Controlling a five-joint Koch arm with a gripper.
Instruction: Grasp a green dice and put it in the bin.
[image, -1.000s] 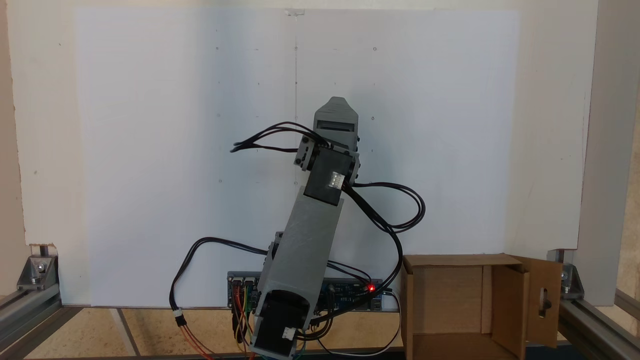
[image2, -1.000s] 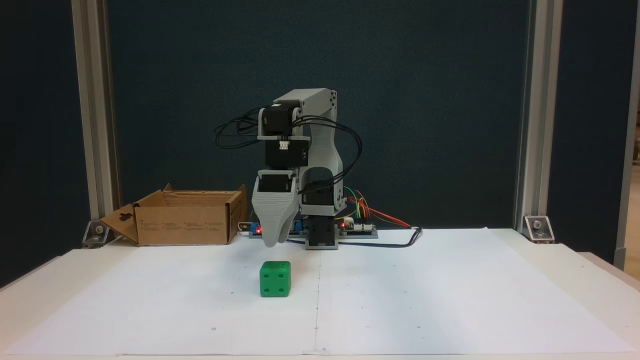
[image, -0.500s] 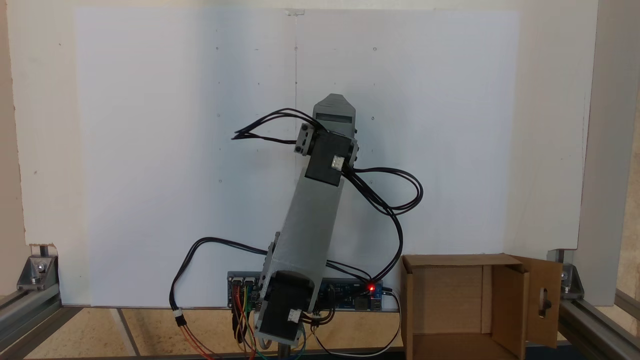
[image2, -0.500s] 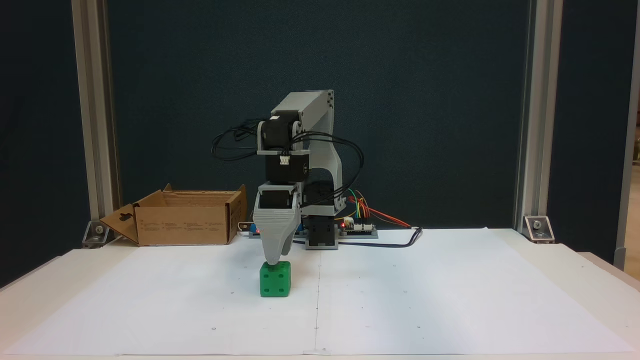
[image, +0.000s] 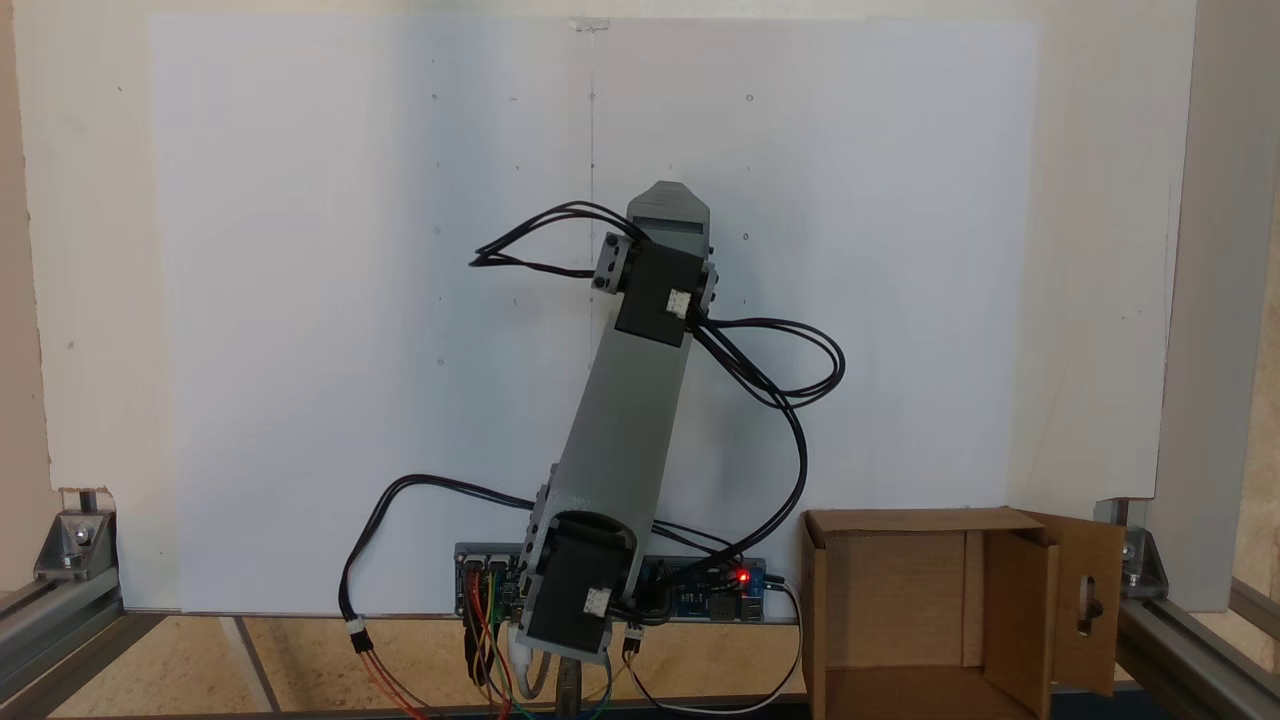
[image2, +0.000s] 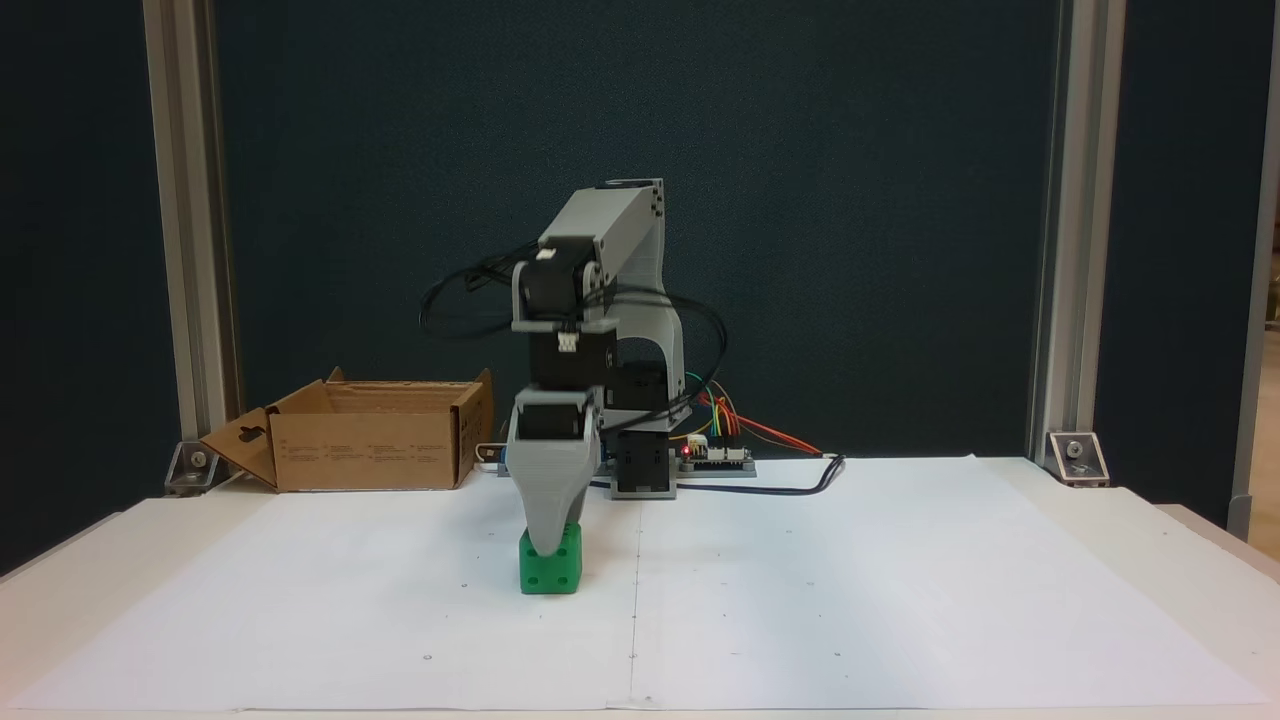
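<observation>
Green dice (image2: 550, 570) is sitting on the white paper (image2: 800, 580) that is covering the counter (image2: 60, 580), a little left of the middle line in the fixed view that is looking at the arm from the front. It is resting flat, with round dots showing on its front face.

The grey claw (image2: 545, 545) is pointing straight down, and its tip is covering the top front part of the green dice. Only one grey jaw is showing from this side, with the other one hiding behind it, so I cannot tell how wide the claw is standing or whether it is squeezing the dice. In the fixed view that is looking down from above, the grey arm (image: 625, 420) is leaning from the near edge toward the far side, and the claw (image: 668, 200) is poking out past the black motor. The dice is hiding under it there.

The bin (image2: 365, 440) is standing far back on the left in the front view, well apart from the dice, with one flap (image2: 240, 445) with a keyhole cut sticking out to the left. In the view from above, the bin (image: 830, 600) is sitting at the near right corner with its open top showing.

Black wires (image: 790, 400) are looping around the arm, and a small red light (image: 741, 576) is glowing on the board near the arm's base.
</observation>
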